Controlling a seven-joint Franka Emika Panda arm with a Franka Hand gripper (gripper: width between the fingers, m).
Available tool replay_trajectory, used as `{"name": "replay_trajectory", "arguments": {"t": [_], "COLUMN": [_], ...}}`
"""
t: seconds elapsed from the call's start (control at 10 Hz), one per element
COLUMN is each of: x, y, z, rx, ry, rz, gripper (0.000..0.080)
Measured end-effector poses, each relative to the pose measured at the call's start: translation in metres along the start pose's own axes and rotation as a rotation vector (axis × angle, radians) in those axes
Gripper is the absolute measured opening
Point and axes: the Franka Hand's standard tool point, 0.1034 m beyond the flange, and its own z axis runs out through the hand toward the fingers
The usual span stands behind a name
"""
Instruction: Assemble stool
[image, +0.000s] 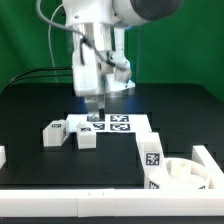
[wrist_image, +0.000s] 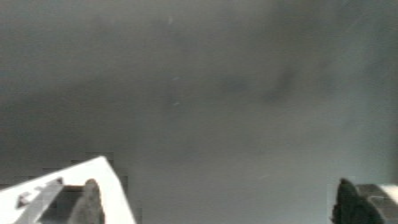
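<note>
Well, the stool lies in loose pieces on the black table (image: 30, 110). Its round seat (image: 190, 178) sits near the front on the exterior view's right, hollow side up, close to the long white rail (image: 60, 193) that runs along the front edge. The tagged leg (image: 152, 155) stands upright just beside the seat, on the exterior view's left of it, and shows a black-and-white square tag on its face. Toward the exterior view's left lie two more blocky pieces. The middle leg (image: 87, 139) is right at the front edge of the marker board (image: 120, 125); whether they touch I cannot tell. The outer leg (image: 52, 132) is a little beyond it, on the table.

All the marks I can make out are square black-and-white patterns, on the legs and in two rows on the marker board. They are too small to read as letters or numbers.

The gripper (image: 93, 103) hangs from the white arm over the marker board's end on the exterior view's left, pointing down at a tilt. In the wrist view its fingers (wrist_image: 71, 198) stand wide apart, with only dark tabletop showing between them, gripping nothing.
</note>
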Motion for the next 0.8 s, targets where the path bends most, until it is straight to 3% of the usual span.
{"name": "replay_trajectory", "arguments": {"t": [0.3, 0.5, 0.6, 0.8], "x": [0.005, 0.002, 0.001, -0.005], "y": [0.0, -0.003, -0.008, -0.014], "z": [-0.002, 0.001, 0.0, 0.001], "rx": [-0.003, -0.041, -0.044, -0.075], "ry": [0.018, 0.014, -0.001, -0.047], "rz": [-0.175, -0.535, -0.618, -0.963], "gripper": [0.0649, 0.0649, 0.0649, 0.0649]}}
